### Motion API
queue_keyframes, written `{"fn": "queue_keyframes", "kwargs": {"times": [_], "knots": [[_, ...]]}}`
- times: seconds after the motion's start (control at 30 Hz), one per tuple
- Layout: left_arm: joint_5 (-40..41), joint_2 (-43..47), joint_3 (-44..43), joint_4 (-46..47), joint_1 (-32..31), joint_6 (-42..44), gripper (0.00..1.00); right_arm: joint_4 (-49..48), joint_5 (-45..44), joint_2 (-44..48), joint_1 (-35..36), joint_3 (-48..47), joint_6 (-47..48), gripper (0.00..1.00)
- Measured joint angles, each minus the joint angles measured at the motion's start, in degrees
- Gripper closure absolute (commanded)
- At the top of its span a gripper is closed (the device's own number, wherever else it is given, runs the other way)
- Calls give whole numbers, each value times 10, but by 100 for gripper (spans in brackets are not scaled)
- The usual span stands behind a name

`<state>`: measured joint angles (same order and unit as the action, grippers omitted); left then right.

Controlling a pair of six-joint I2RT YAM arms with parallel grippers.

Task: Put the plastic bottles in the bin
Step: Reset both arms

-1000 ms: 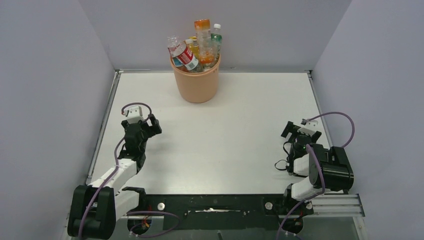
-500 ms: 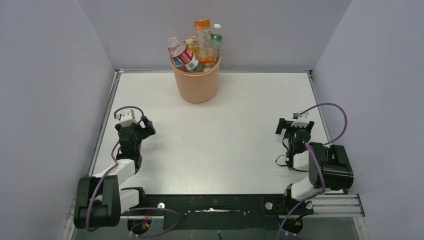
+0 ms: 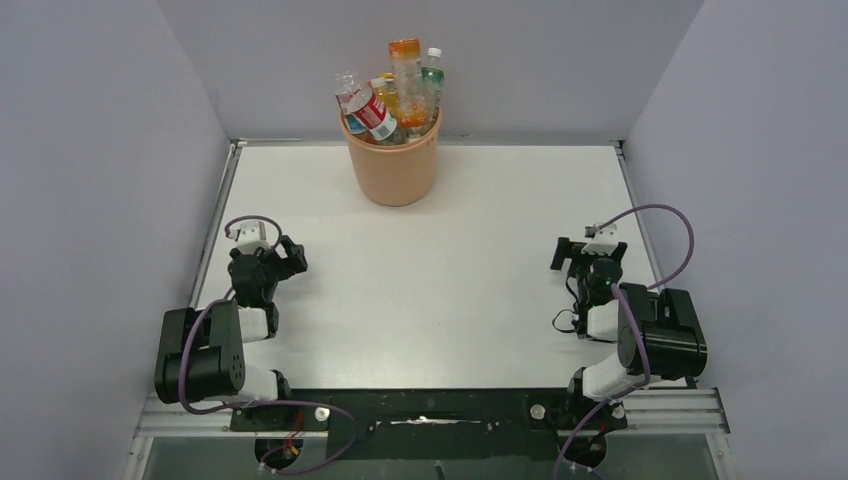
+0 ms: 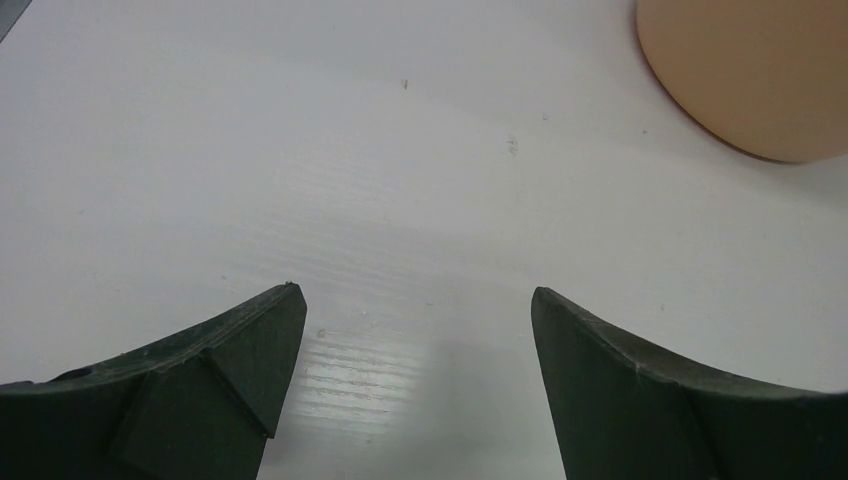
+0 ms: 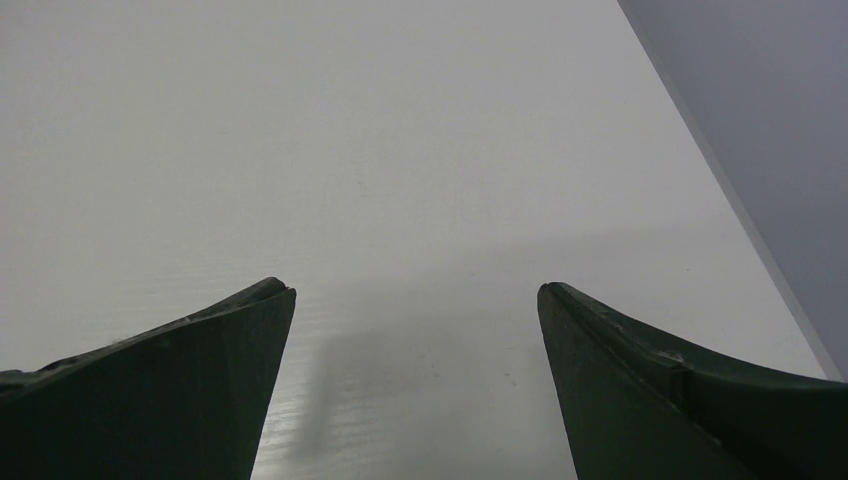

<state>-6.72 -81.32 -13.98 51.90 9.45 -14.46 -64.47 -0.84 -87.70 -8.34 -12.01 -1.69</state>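
The peach-orange bin (image 3: pixel 392 160) stands at the back middle of the table, packed with several plastic bottles (image 3: pixel 388 98) that stick up above its rim: clear ones with red and green labels and an orange-capped one. Its lower wall shows at the top right of the left wrist view (image 4: pixel 750 75). My left gripper (image 3: pixel 282 252) is open and empty, low over the table at the left. My right gripper (image 3: pixel 588 250) is open and empty, low at the right. Both wrist views show bare table between the fingertips (image 4: pixel 412 300) (image 5: pixel 415 295).
Grey walls enclose the white table (image 3: pixel 440 260) on the left, back and right. The right wall's base (image 5: pixel 740 180) runs close beside my right gripper. The arm bases and a black rail (image 3: pixel 430 410) sit at the near edge.
My left arm has drawn back toward its base and folded down, its gripper moving left and nearer. My right gripper shifted slightly back and left early on, then held still. The bin is unchanged.
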Motion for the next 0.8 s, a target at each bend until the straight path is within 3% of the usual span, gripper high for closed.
{"fn": "queue_keyframes", "kwargs": {"times": [0.53,0.8], "knots": [[75,-10,1,17,-44,34,16,9,6,0,-3,-2,0,2],[108,-47,52,144,-30,42,16,11,8,0,-3,-2,0,2]]}}
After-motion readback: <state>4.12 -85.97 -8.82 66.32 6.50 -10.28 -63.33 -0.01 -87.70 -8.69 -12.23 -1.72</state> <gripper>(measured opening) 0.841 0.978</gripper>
